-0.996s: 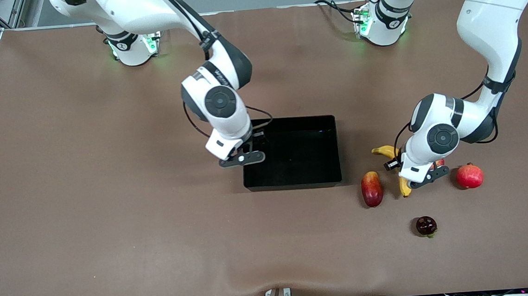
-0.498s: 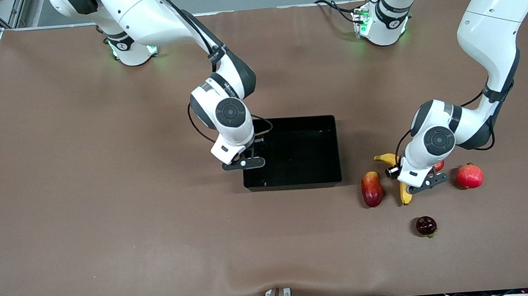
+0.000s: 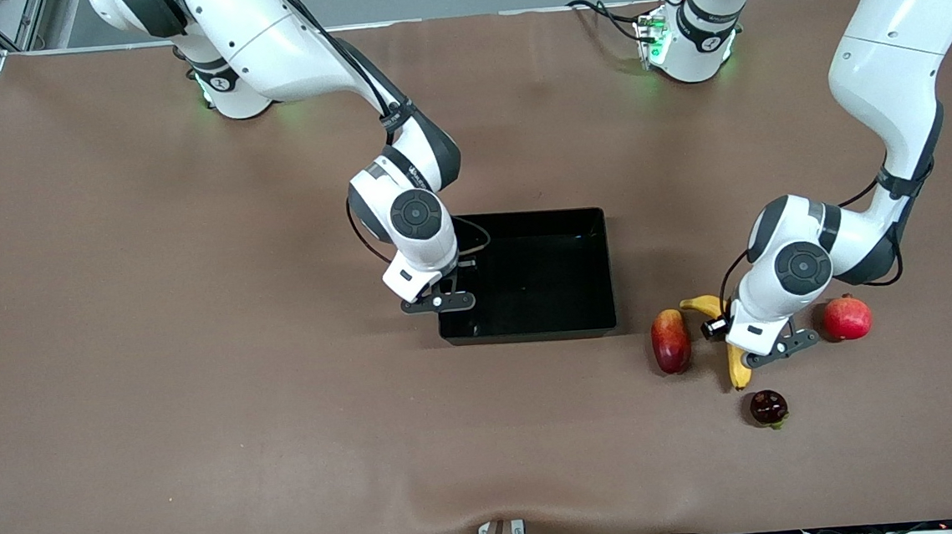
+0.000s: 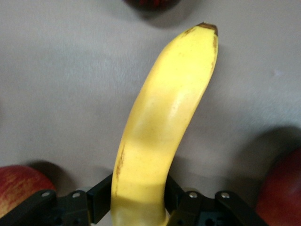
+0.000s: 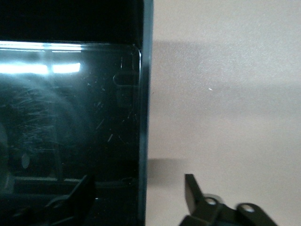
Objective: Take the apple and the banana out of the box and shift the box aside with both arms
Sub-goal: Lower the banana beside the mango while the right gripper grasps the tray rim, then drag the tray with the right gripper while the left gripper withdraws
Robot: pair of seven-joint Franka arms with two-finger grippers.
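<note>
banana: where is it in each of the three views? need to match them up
Front view: banana lies on the table toward the left arm's end, between the mango and the pomegranate, partly under the left gripper.
Left wrist view: banana fills the centre, its lower part between the jaws.
Right wrist view: not in it; only the black tray.
Shared landmark: the mango.

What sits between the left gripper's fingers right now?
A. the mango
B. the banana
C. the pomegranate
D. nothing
B: in the left wrist view the left gripper has a finger on each side of the banana, with the other fruit off to the sides.
</note>
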